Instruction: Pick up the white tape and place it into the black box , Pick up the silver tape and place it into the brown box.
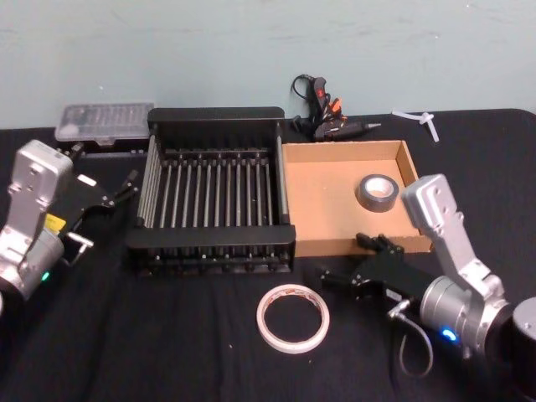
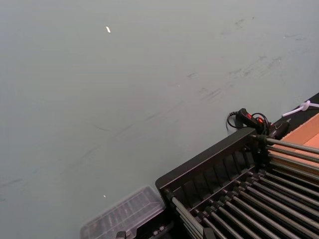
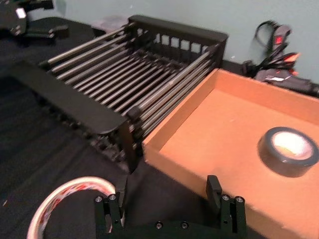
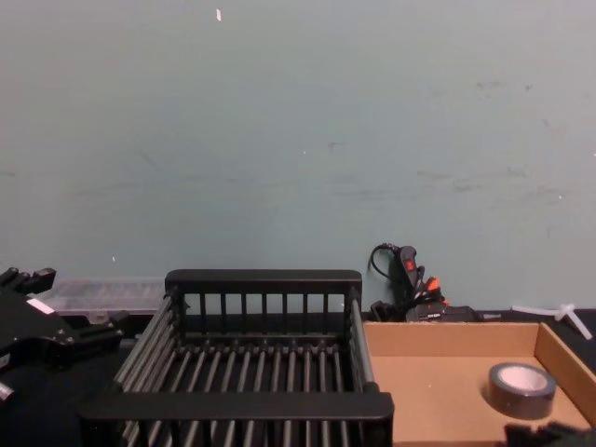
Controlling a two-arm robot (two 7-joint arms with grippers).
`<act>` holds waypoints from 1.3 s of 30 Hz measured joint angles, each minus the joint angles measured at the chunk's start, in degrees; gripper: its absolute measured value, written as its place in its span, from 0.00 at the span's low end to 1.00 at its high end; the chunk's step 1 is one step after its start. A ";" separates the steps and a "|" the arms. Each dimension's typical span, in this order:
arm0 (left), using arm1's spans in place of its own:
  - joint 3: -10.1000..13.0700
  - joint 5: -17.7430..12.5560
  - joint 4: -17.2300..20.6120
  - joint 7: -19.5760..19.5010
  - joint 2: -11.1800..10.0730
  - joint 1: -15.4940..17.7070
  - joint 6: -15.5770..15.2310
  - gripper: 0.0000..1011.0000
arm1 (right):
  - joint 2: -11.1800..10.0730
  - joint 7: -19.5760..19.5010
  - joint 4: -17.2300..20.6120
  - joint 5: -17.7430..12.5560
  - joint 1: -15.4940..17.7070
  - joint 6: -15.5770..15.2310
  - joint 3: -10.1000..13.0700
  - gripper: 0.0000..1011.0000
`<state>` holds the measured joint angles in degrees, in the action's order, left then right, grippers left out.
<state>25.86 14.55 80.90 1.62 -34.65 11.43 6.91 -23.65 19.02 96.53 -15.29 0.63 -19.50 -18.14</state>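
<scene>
Near the front, flat white printed tape roll (image 1: 292,317) lies just left of the nearer right gripper (image 1: 358,261), jaws apart, empty.

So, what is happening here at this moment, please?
A two-armed robot is sorting tape rolls into boxes. The silver tape already lies inside the brown box. The white tape lies on the table in front of the black box, which holds nothing yet. The right gripper is open and empty, low near the front edge of the brown box, to the right of the white tape. The left gripper is open beside the black box's left side.
</scene>
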 joint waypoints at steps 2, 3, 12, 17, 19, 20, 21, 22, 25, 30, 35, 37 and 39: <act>0.00 0.00 0.00 0.00 0.00 0.00 0.00 0.99 | -0.05 0.01 0.04 0.19 0.15 -0.13 -0.50 0.99; 0.00 0.00 0.00 0.00 0.00 0.00 0.00 0.99 | -0.06 0.00 0.05 0.28 0.21 -0.21 -0.73 0.99; 0.00 0.00 0.00 0.00 0.00 0.00 0.00 0.99 | 0.02 0.09 -0.17 0.91 0.91 -1.06 -2.78 0.99; 0.00 0.00 0.00 0.00 0.00 0.00 0.00 0.99 | 0.16 0.07 -0.66 1.64 1.01 -0.82 -3.58 0.99; 0.00 0.00 0.00 0.00 0.00 0.00 0.00 0.99 | 0.20 0.05 -0.89 2.10 1.00 -0.31 -3.85 0.99; 0.00 0.00 0.00 0.00 0.00 0.00 0.00 0.99 | 0.22 0.04 -0.97 2.29 1.00 -0.10 -3.93 0.99; 0.00 0.00 0.00 0.00 0.00 0.00 0.00 0.99 | 0.24 0.04 -1.05 2.47 0.98 0.11 -4.01 0.99; 0.00 0.00 0.00 0.00 0.00 0.00 0.00 0.99 | 0.25 0.03 -1.12 2.65 0.98 0.36 -4.09 0.99; 0.00 0.00 0.00 0.00 0.00 0.00 0.00 0.99 | 0.36 0.00 -1.51 3.53 0.95 1.67 -4.41 0.99; 0.00 0.00 0.00 0.00 0.00 0.00 0.00 0.99 | 0.57 0.21 -2.01 4.51 0.86 3.29 -4.72 0.99; 0.00 0.00 0.00 0.00 0.00 0.00 0.00 0.99 | 0.87 0.60 -2.47 4.80 0.68 3.73 -4.80 0.99; 0.00 0.00 0.00 0.00 0.00 0.00 0.00 0.99 | 0.97 0.71 -2.66 4.86 0.61 3.86 -4.81 0.99; 0.00 0.00 0.00 0.00 0.00 0.00 0.00 0.99 | 1.12 0.91 -2.94 4.99 0.46 4.02 -4.87 0.99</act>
<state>25.86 14.55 80.90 1.62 -34.65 11.43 6.91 -22.53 19.93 93.59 -10.31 1.09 -15.48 -23.01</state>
